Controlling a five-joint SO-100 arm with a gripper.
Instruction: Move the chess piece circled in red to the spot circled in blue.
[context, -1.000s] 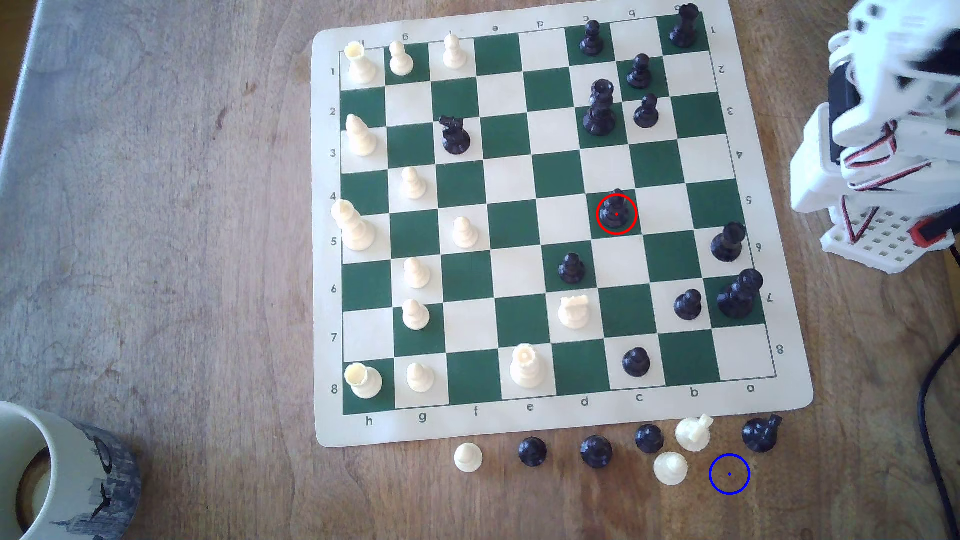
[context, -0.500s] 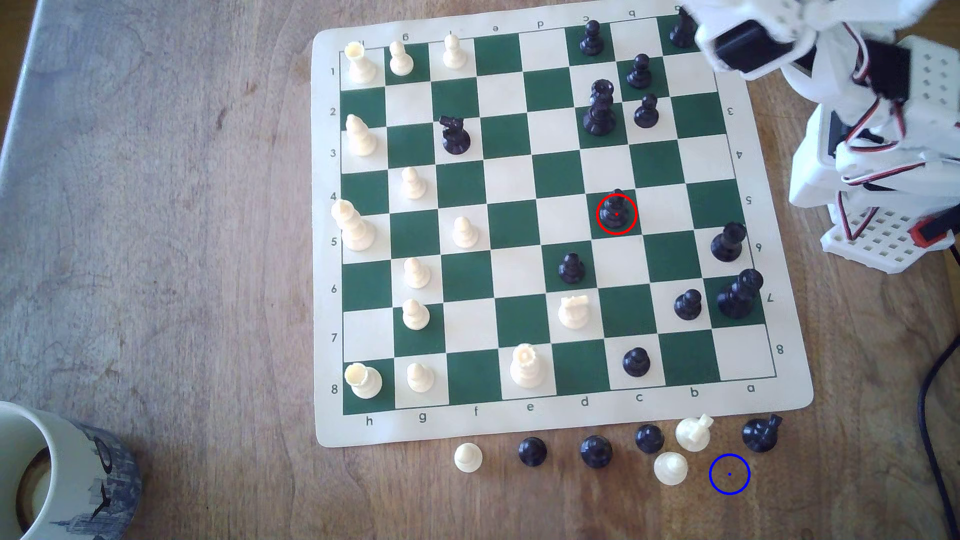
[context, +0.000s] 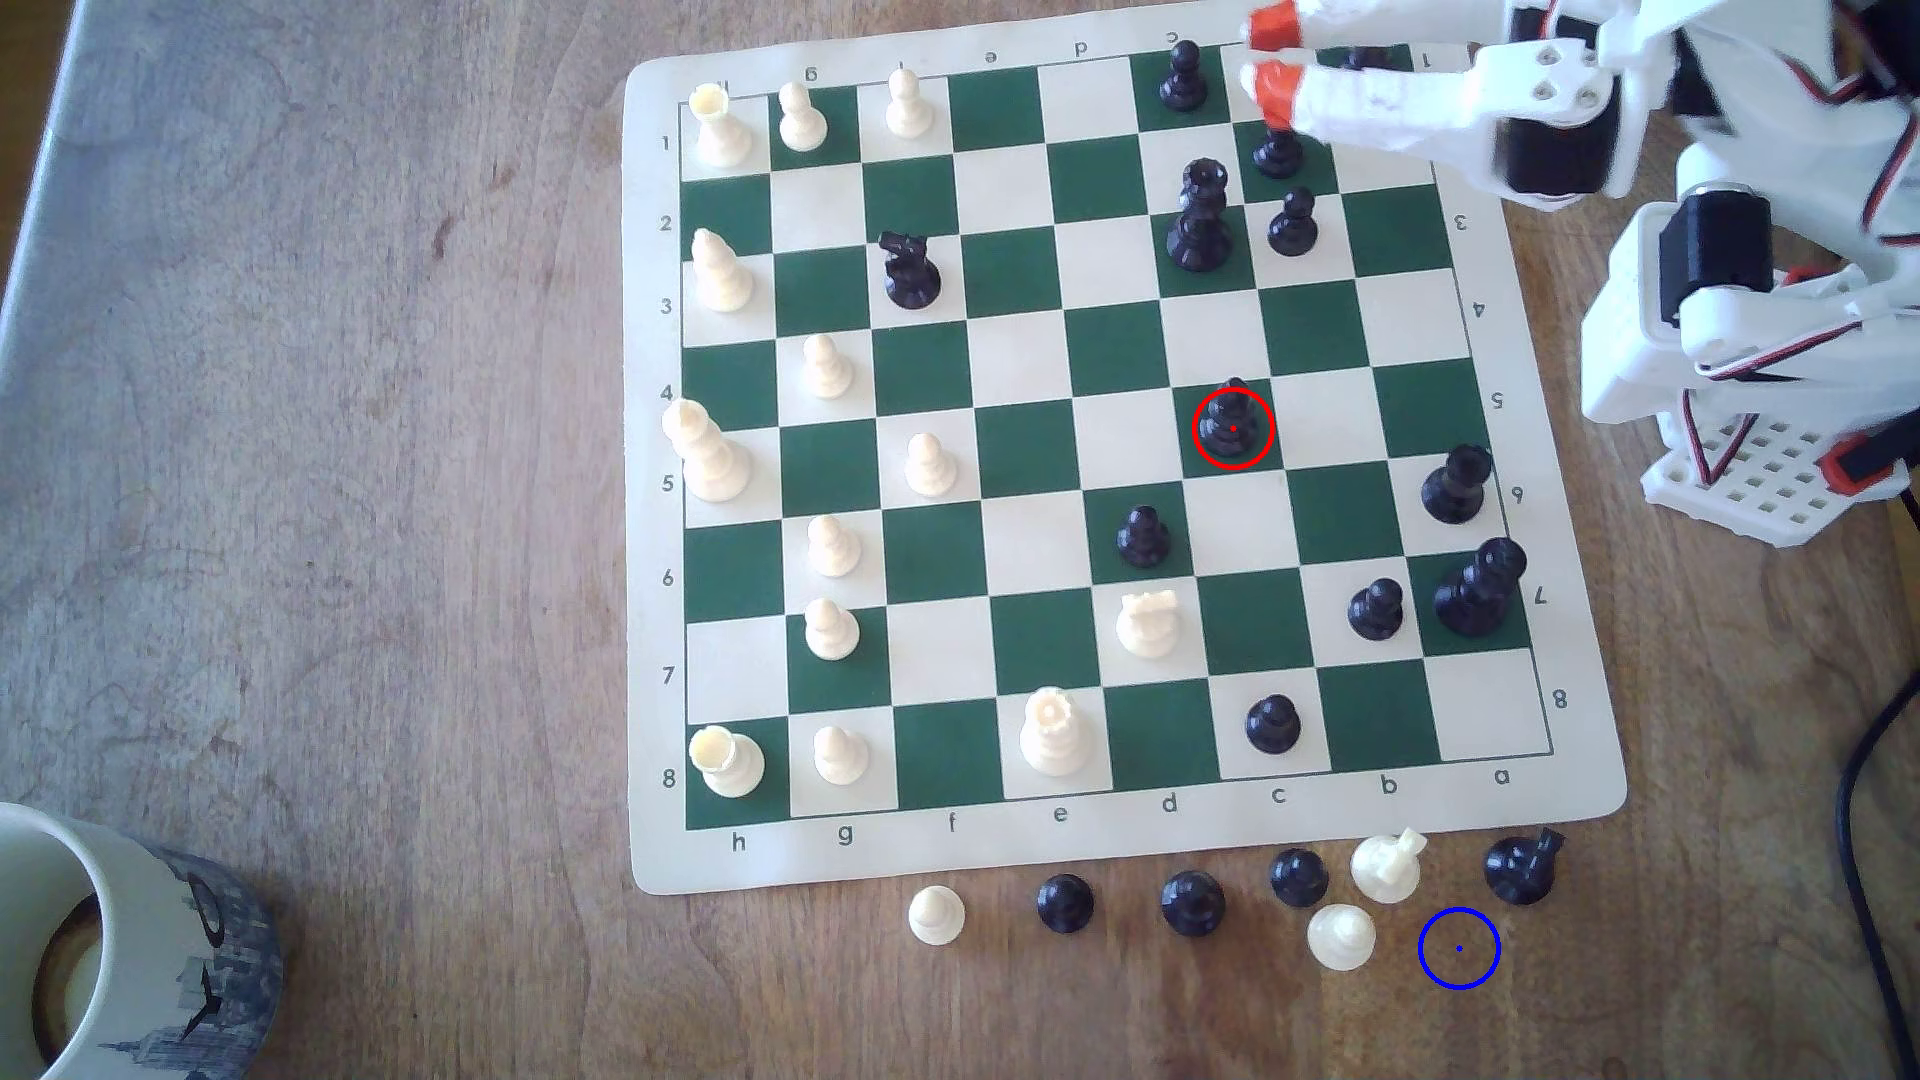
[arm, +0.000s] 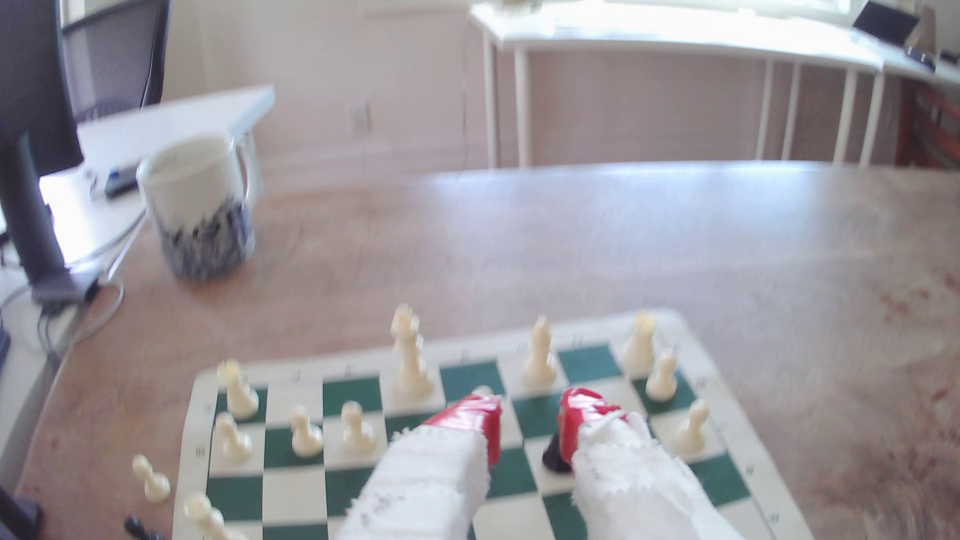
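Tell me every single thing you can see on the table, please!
chess mat: one, green and cream squares, middle of the wooden table.
white pieces on the mat: thirteen, mostly along the exterior view's left.
black pieces on the mat: eleven clear, counting the red-circled piece; mostly on the exterior view's right.
pieces off the mat: three white, four black, on the wood along the near edge.
blue ring: one, on bare wood beside them.
mug: one, white with a dark pattern, exterior view's lower left.
cable: one, black, exterior view's right edge.
gripper: one, white with orange tips, open, above the mat's far right corner.
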